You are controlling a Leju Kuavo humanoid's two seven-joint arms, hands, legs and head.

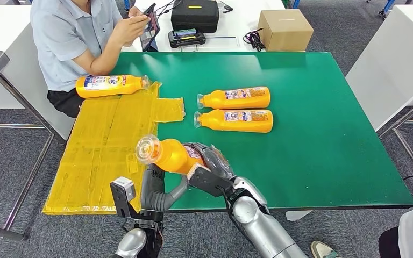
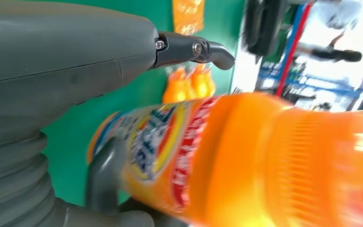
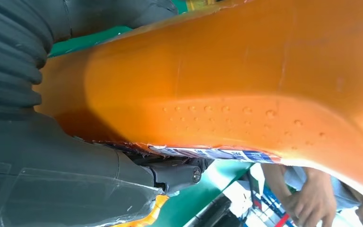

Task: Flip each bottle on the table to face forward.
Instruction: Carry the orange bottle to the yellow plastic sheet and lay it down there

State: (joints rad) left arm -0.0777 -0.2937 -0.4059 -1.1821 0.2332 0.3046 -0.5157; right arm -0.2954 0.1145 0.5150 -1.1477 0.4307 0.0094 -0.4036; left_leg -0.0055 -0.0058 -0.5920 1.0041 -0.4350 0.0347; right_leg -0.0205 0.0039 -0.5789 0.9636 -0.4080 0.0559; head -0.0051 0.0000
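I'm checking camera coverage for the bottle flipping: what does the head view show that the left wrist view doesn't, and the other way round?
The head view alone shows the whole green table, the yellow taped sheet, a bottle by the person's arm, the seated person and the right hand gripping the lifted bottle. The left wrist view alone shows that bottle's front label close up, blurred, and the left hand under it. Both share the lifted bottle and the two bottles lying side by side.
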